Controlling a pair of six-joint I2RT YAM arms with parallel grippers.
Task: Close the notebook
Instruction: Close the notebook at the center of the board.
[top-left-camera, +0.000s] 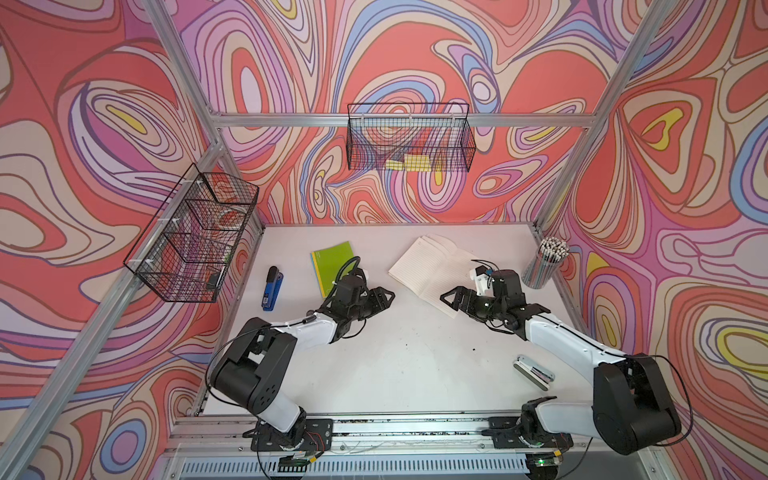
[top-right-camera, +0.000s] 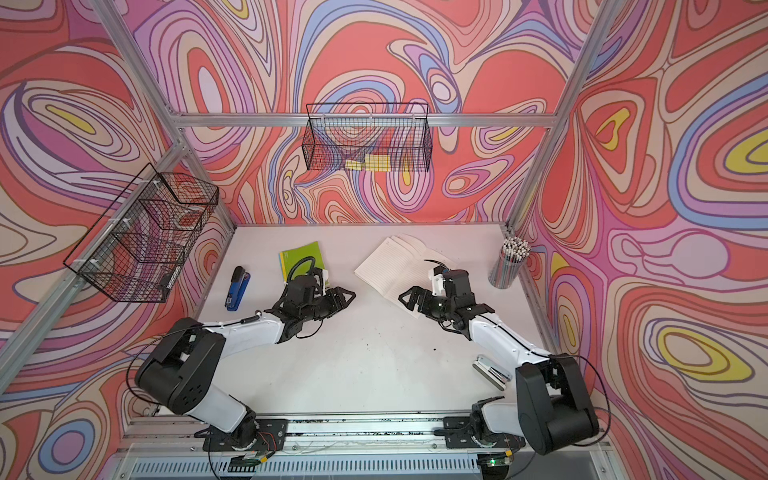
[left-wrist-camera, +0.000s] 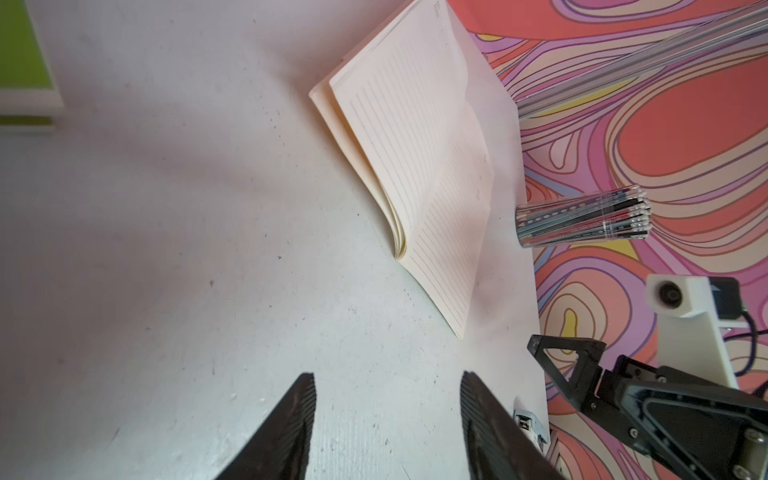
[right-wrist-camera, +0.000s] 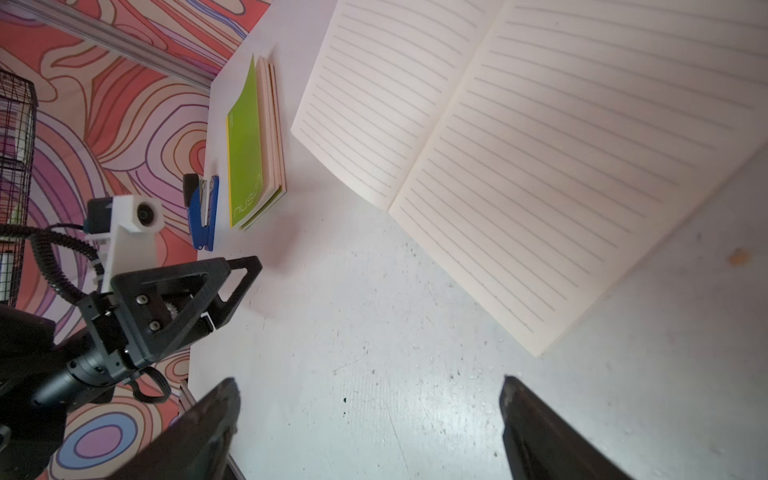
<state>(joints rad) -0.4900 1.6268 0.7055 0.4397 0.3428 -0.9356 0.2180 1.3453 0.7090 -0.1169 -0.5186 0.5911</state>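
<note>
Okay, notebook lies open; left gripper and right gripper both spread, empty, near it. Best: pinch one outer page edge, fold across the spine.

White desk, scuffed, flecked with dark specks. Rear centre: lined notebook, open flat, pages up. To its left: closed green notebook, then blue stapler. Rear right corner: cup of pencils, upright. Front right: silver stapler.
</note>
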